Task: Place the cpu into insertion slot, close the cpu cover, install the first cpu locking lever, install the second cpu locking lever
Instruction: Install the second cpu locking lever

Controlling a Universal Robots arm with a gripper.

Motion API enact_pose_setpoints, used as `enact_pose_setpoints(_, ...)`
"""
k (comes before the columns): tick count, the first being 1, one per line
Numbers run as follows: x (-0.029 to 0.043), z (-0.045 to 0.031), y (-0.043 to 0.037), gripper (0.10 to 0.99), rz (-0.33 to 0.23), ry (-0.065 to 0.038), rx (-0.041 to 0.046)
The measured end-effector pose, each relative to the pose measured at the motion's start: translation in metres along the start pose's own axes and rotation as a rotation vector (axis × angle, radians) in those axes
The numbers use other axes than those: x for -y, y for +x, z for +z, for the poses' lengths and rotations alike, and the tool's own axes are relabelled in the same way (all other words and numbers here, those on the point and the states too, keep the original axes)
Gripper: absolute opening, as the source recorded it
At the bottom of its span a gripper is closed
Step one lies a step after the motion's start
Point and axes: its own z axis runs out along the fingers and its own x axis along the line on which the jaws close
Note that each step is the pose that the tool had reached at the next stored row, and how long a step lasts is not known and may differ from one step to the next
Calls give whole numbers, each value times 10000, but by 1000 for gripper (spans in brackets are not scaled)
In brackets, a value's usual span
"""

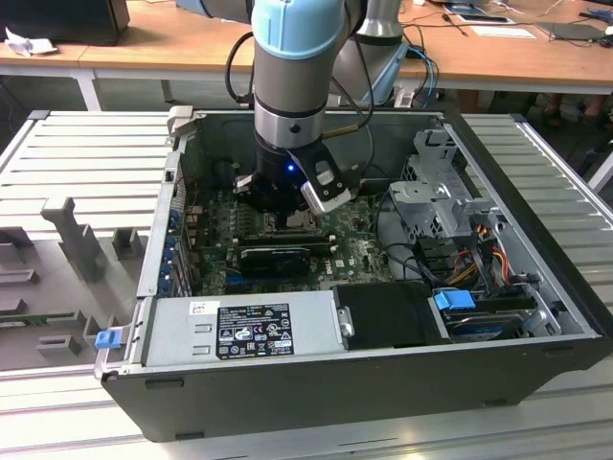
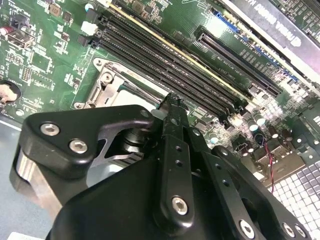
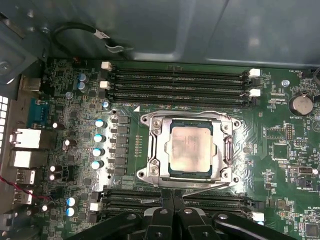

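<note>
Beige-silver cpu [image 3: 189, 148] sits in the insertion slot [image 3: 156, 150], cpu cover [image 3: 227, 150] down; fingers [image 3: 172, 200] pressed together, empty.

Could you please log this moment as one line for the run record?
gripper: shut, empty, by socket edge | pale beige-silver square cpu: seated in metal-framed insertion slot | silver metal cpu cover: closed

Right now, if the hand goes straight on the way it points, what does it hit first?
Probably the thin locking lever beside the cpu cover, just past the tips of the hand; memory slots lie under it. Depth is unclear.
</note>
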Motion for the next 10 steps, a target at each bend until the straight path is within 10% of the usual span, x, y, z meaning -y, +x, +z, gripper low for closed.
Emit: enact_pose_setpoints(10, 30, 106, 46, 106, -113, -133, -10)
